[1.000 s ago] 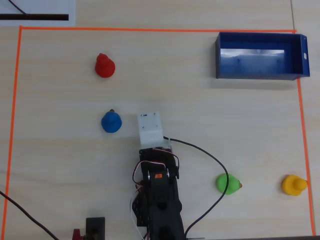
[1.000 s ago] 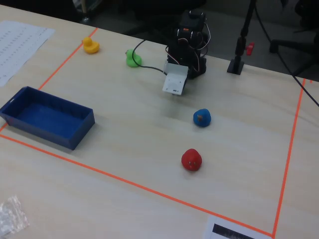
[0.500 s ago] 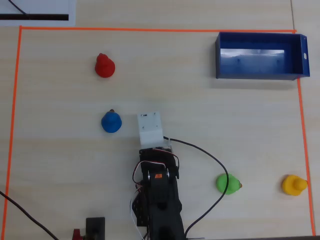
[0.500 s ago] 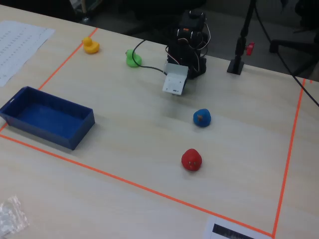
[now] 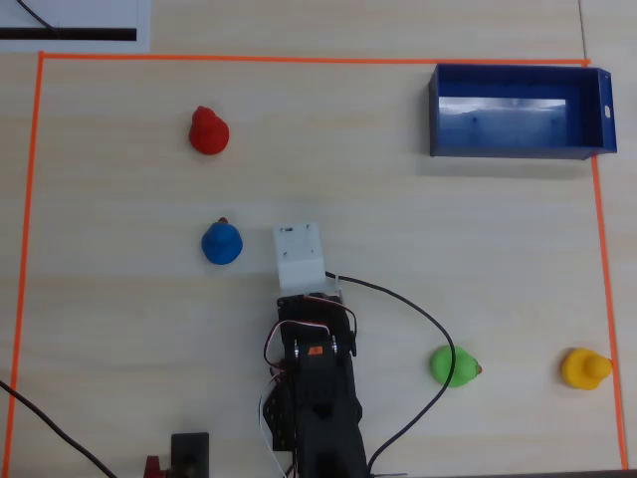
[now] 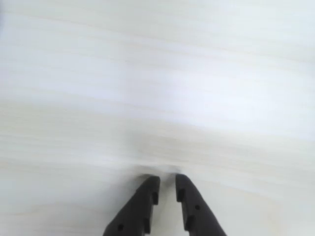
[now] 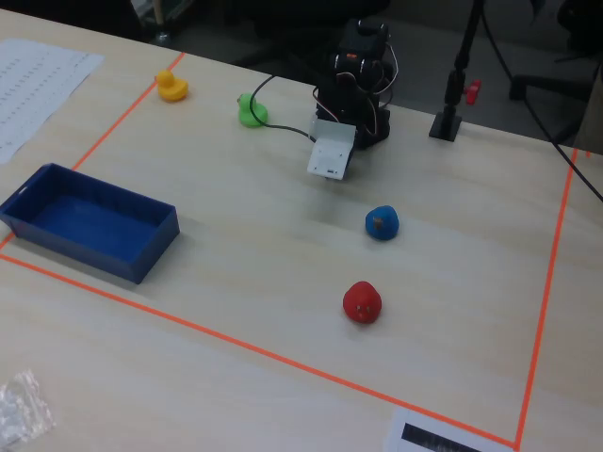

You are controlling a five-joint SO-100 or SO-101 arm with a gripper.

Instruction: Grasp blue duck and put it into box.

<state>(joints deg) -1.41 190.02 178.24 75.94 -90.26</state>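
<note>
**Arm over bare tabletop, blue duck off to one side**

Pale wood-grain tabletop (image 5: 418, 239) fills every view, with orange tape (image 5: 299, 59) marking out a large rectangle on it. Dark chairs and a stand fill the background behind the arm in the fixed view.

Seen from the wrist, the tool (image 6: 167, 183) hangs over bare wood, its two black fingers (image 6: 142, 201) drawn nearly together with only a narrow slit between the tips and nothing between them.

From overhead, the blue duck (image 5: 221, 243) sits upright on the tabletop, just left of the arm's white wrist housing (image 5: 300, 255) and apart from it. A red duck (image 5: 209, 130) stands farther up the same side. The box (image 5: 518, 149) rests at the upper right, across the right-hand tape line, open side up, pale floor shining, holding nothing. A green duck (image 5: 454, 365) and a yellow duck (image 5: 584, 368) sit at the lower right, well apart from the blue one; a black cable (image 5: 423, 319) curves between the arm and the green duck.

The fixed view shows the blue duck (image 7: 382, 222) between the arm and the red duck (image 7: 362, 302), with the box (image 7: 57, 240) well away on the left.
</note>
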